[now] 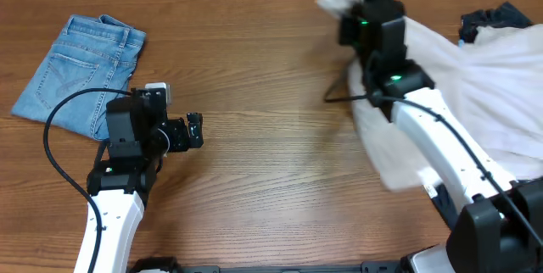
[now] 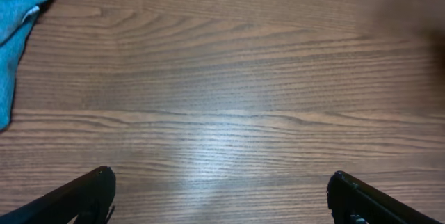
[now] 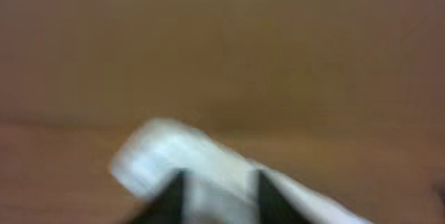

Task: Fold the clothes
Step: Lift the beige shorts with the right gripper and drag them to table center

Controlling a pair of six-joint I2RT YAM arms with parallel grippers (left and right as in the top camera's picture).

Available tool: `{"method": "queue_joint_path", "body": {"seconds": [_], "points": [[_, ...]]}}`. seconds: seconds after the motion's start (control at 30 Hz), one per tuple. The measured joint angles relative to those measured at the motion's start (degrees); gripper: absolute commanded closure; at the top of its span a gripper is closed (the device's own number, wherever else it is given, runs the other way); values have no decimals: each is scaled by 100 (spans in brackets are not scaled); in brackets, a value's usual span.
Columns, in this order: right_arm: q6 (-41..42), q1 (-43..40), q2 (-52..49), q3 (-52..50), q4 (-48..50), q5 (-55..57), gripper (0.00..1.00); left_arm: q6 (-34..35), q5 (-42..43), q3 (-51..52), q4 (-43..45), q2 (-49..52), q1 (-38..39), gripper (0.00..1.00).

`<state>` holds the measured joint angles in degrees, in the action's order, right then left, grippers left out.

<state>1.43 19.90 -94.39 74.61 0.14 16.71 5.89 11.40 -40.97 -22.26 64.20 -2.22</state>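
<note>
On the wooden table (image 1: pixel 271 180), right hand (image 1: pixel 344 6) lets go of beige shorts (image 1: pixel 484 78); left hand (image 1: pixel 197 129) spread.

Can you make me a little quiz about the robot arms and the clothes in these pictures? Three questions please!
1. Fill the gap: the folded denim shorts lie on the robot's ___ side of the table.
2. True or false: the left gripper is open with nothing between its fingers.
3. What is the right gripper gripping? A: the denim shorts. B: the beige shorts. C: nothing.

Key: 1 left; 2 true; 3 C.
</note>
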Motion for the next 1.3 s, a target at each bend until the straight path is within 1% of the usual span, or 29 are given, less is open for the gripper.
{"method": "queue_joint_path", "body": {"seconds": [0.07, 0.13, 0.33, 0.47, 0.6, 0.67, 0.8, 0.87, 0.93, 1.07, 1.17, 1.3], "points": [[4, 227, 0, 87, 131, -85, 0, 0, 0, 0, 17, 0, 0, 0], [-7, 291, 0, 114, -114, -116, 0, 0, 4, 0, 52, 0, 0, 0], [98, 50, 2, 111, -1711, 564, 0, 81, 393, -2, 131, 0, 0, 0], [577, -223, 146, 107, -3147, 892, 0, 348, 726, -2, 192, 2, 48, 0], [1012, -514, 518, 111, -4284, 813, 0, 654, 872, -2, 280, 7, 457, 0], [1115, -649, 708, 111, -4953, 640, 0, 776, 914, -2, 365, 7, 778, 0], [1244, -776, 778, 107, -5945, 238, 0, 1110, 901, -4, 619, 24, 1388, 0], [1314, -780, 774, 90, -6240, 103, 0, 1392, 892, -7, 752, 66, 1635, 0], [1576, -796, 774, 90, -6365, 94, 0, 1690, 876, -7, 903, 142, 1873, 0], [1939, -1032, 789, 90, -6229, 68, 0, 2234, 857, -13, 1355, 476, 2465, 0], [1818, -1344, 872, 90, -6144, -254, 0, 2455, 863, -33, 1716, 861, 2983, 0], [1362, -1661, 1029, 87, -6483, -785, 0, 2594, 898, -35, 1886, 1366, 3379, 0]]}}
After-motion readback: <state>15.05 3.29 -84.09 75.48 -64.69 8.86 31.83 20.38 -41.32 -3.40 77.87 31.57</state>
